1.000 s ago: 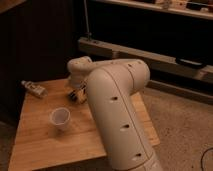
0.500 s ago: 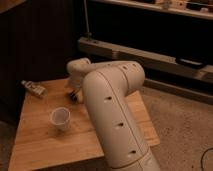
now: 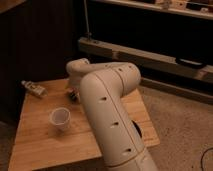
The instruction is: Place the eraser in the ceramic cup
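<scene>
One view only, so I go through it front to back. Robot arm fills the middle: a thick white link with a row of small holes rises from the bottom edge, bends at a rounded elbow and reaches back left over the wooden table.

The gripper sits low over the table's far middle, just beyond and right of the ceramic cup, tucked under the white wrist. Most of it is hidden by the arm and I see only a dark bit poking out. Its jaws are spread wide, and I see nothing held in them, though the arm covers much of that spot.

The ceramic cup stands upright on the table's left half, mouth up, apart from the gripper and not touching it. I cannot make out anything inside it.

What I take for the eraser lies flat near the table's far left corner, slanted, pale with darker markings, well apart from both cup and gripper.

Behind the table is a dark wall and a long low metal rail. Carpeted floor is on the right.
</scene>
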Controlling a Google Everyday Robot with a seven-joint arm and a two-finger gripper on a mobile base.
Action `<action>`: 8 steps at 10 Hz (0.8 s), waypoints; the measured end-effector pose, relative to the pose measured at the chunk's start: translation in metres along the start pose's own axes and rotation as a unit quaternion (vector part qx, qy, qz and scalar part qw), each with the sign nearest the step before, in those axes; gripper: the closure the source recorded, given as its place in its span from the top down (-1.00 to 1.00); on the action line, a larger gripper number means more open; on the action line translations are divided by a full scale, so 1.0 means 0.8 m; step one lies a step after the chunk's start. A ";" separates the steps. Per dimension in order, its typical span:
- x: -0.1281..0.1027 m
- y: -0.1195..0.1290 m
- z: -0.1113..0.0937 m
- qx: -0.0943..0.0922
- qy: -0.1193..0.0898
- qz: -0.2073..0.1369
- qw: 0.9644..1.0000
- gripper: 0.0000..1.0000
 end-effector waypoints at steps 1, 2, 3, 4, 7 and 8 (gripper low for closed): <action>0.000 0.000 0.001 -0.002 0.000 0.000 1.000 0.59; -0.001 0.001 0.001 -0.004 -0.001 -0.003 1.000 0.48; -0.003 0.001 0.001 -0.007 -0.002 -0.007 1.000 0.21; -0.005 0.001 0.000 -0.009 -0.002 -0.010 1.000 0.05; -0.013 0.002 -0.001 -0.017 -0.001 -0.027 0.999 -0.62; -0.015 0.004 -0.002 -0.021 -0.001 -0.031 0.999 -0.83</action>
